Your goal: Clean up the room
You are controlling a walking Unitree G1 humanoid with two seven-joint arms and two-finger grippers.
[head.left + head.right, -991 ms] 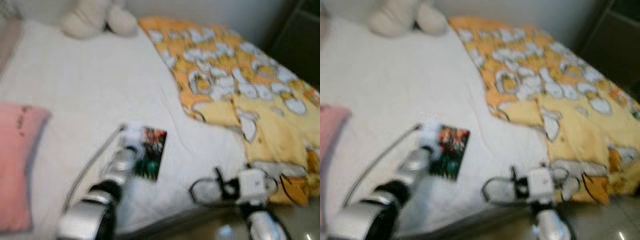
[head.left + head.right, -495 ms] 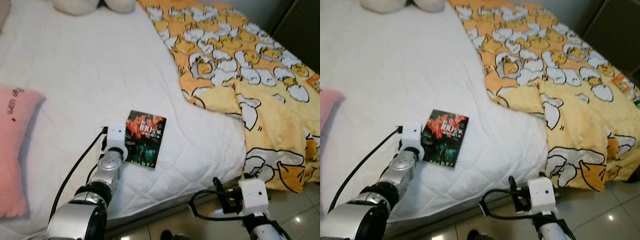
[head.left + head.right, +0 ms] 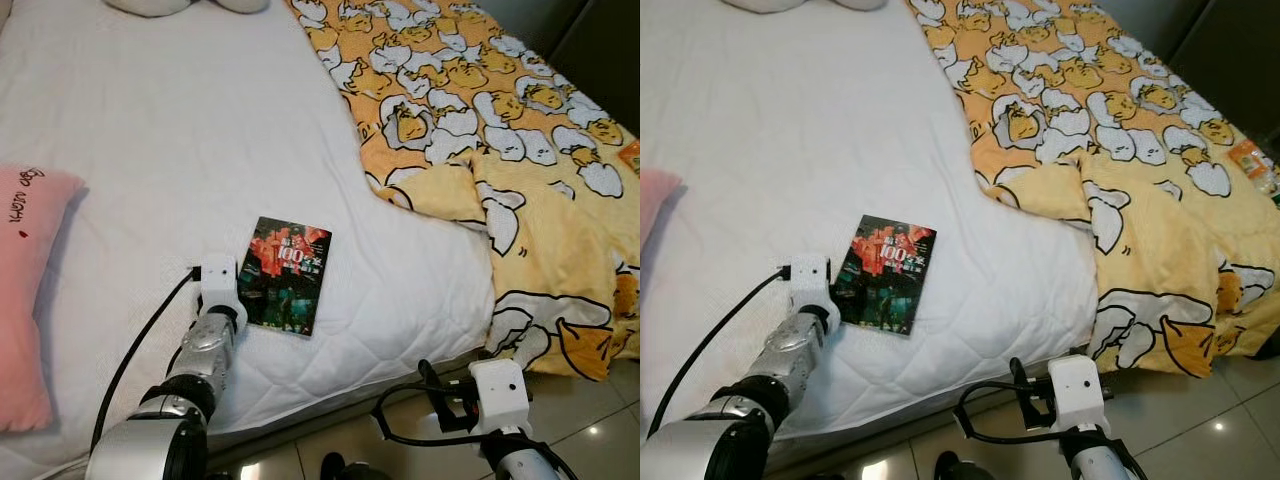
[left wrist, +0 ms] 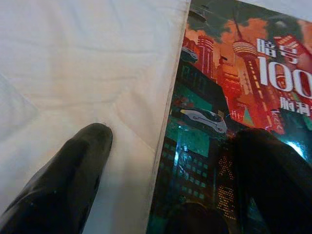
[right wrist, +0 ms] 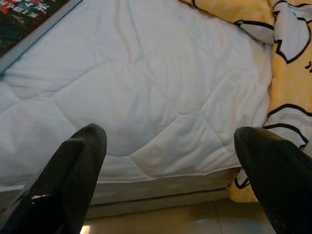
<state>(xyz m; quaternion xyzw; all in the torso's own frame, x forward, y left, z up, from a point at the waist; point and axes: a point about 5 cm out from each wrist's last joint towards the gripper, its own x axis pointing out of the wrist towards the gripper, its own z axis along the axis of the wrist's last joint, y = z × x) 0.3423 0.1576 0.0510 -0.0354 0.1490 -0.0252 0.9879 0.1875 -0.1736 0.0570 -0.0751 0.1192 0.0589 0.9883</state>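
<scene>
Spread wide, left gripper (image 4: 168, 161) straddling the near edge of the book (image 3: 288, 273): one finger (image 4: 68, 180) on the white quilted bed (image 3: 180, 150), the other over the glossy cover, nothing clamped. Book flat near the bed's front edge, between pink pillow (image 3: 25, 290) and yellow patterned blanket (image 3: 500, 150). Right gripper (image 5: 170, 170) also wide open, empty, low before the bed's edge above the tiled floor (image 3: 1200, 420).

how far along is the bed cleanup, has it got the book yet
Nothing looks tidied yet. In hand: the left tool is open at the edge of the red-and-teal paperback book, which lies flat on the white quilted mattress, one finger on its cover. The right tool hangs open by the bed's edge. Left: lifting the book, straightening the yellow cartoon blanket.
</scene>
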